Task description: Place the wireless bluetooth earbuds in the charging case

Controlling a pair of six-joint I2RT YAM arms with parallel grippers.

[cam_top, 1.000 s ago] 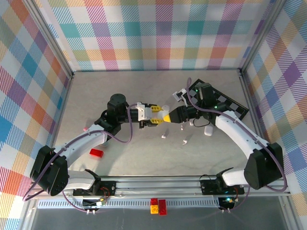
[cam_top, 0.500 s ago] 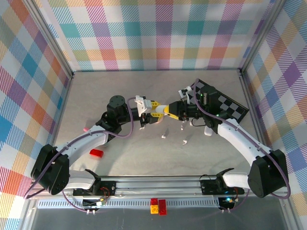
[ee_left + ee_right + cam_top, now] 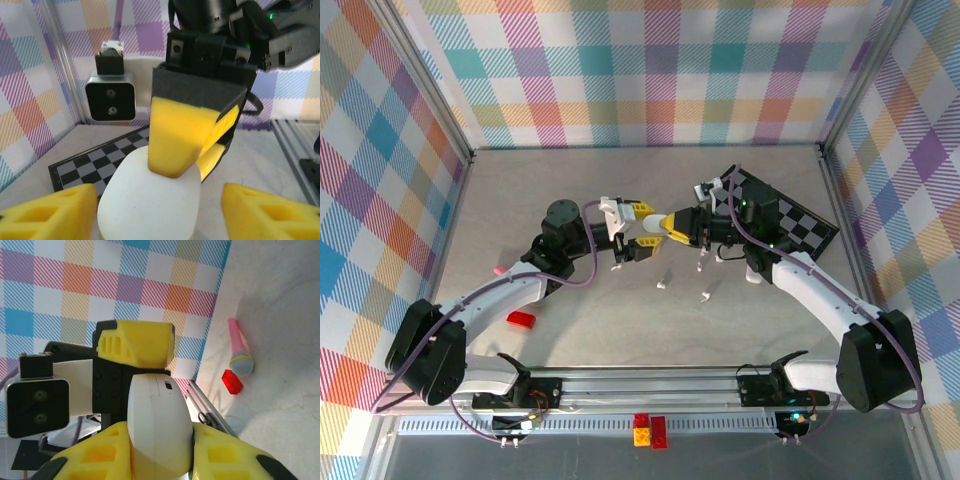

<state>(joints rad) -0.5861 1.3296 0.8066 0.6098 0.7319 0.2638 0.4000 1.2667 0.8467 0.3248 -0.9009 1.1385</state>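
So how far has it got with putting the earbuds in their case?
Nothing looks finished: the earbuds lie loose on the table. In hand is the white charging case, held in mid-air where the arms meet: the right fingers clamp it, the left fingers stand spread either side. Left: every earbud has to go into the case, which looks closed.

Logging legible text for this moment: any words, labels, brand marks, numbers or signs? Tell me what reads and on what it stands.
No text can be read here.
white charging case: plain shell with one tiny dark mark, too small to read.
checkerboard panel: black and white squares, no characters.
camera housing: no lettering visible.
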